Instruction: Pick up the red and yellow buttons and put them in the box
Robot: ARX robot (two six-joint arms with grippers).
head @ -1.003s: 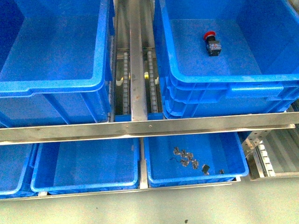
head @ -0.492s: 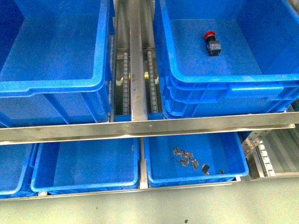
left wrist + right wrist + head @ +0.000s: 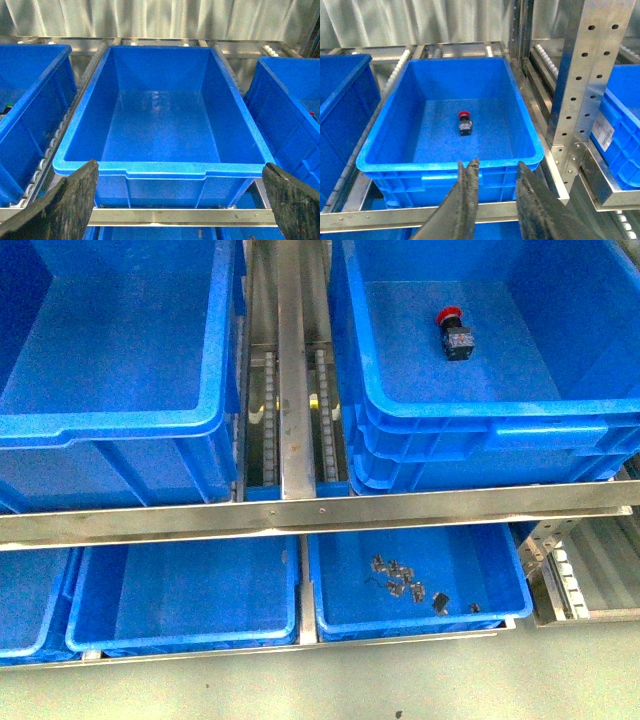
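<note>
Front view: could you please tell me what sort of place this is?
Probably a warehouse or factory picking station: deep blue crates on steel roller tracks, one holding a red button.

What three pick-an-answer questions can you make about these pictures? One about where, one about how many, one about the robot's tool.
1. Where is the red button? A left crate; B right crate; C a lower tray.
2. How many buttons show? A one; B two; C four.
3. How is the left tool? A shut on a button; B shut, empty; C wide open.

Answers: 1 B, it lies on that crate's floor. 2 B, the red one and a green one show. 3 C, its fingers stand far apart, holding nothing.
</note>
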